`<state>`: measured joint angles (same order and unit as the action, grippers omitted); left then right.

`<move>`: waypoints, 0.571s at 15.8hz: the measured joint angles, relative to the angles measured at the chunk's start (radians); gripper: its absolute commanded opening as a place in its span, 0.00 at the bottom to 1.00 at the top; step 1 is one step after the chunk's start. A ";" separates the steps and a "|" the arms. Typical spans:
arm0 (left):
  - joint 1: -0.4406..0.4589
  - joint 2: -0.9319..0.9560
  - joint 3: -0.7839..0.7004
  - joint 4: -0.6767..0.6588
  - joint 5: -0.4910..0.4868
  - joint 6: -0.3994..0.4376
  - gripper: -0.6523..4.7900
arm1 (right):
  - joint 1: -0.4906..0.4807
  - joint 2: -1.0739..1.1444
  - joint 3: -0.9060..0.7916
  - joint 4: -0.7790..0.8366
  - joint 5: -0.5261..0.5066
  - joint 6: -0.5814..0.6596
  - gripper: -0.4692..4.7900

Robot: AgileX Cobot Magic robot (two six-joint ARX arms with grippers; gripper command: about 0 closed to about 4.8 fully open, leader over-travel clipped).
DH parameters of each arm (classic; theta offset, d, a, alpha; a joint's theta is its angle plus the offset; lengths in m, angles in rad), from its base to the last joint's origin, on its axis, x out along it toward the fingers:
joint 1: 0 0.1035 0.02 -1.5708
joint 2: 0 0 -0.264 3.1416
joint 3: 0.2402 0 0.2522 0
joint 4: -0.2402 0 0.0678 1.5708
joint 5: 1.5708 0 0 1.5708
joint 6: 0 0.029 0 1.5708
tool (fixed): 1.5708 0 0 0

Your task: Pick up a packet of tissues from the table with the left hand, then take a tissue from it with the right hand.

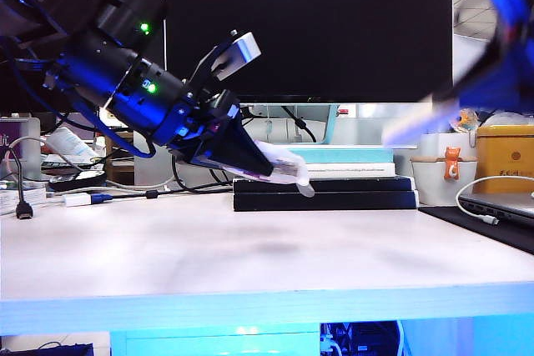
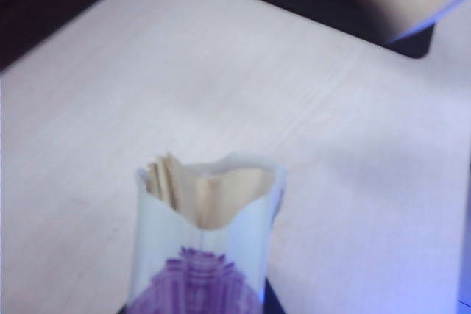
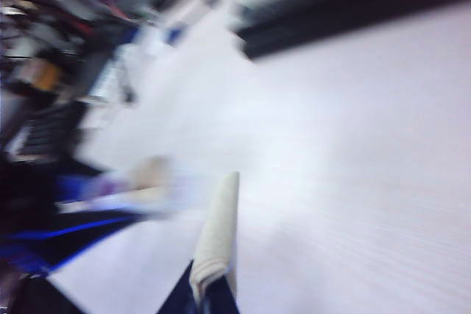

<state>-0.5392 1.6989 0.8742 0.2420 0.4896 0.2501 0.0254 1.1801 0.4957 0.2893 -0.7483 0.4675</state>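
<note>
White packet of tissues (image 2: 206,255) aloft in left pincer (image 1: 250,158), tissue (image 3: 217,240) nipped in right pincer (image 3: 213,295), table (image 1: 250,256) beneath.

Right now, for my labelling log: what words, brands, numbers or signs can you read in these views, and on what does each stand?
None can be read.
Packet of tissues, shut in the left gripper above the table: a purple patch, no legible letters.
Tissue, shut in the raised right gripper: plain.
Yellow box and the small orange figure on a white container: no print can be made out.
Monitor: dark.
</note>
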 measured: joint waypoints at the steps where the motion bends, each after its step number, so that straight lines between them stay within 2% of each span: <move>1: 0.002 0.000 0.000 0.000 -0.001 0.000 0.31 | 0.010 0.078 0.000 0.048 0.007 0.005 0.08; 3: 0.002 0.000 0.000 0.000 -0.042 0.000 0.35 | 0.023 0.180 0.000 0.139 0.006 0.025 0.08; 5: 0.005 0.000 -0.003 0.003 -0.121 -0.005 0.50 | 0.019 0.279 0.000 0.281 0.014 0.060 0.08; 7: 0.005 0.000 -0.032 0.048 -0.179 -0.016 0.52 | 0.021 0.383 0.003 0.385 0.031 0.080 0.08; 8: 0.005 0.000 -0.043 0.053 -0.179 -0.019 0.62 | 0.021 0.412 0.003 0.400 0.039 0.082 0.29; 9: 0.005 0.000 -0.055 0.070 -0.180 -0.019 0.78 | 0.021 0.431 0.003 0.403 0.051 0.082 0.80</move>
<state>-0.5339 1.6985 0.8192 0.3119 0.3099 0.2310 0.0460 1.6108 0.4992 0.6926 -0.6971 0.5495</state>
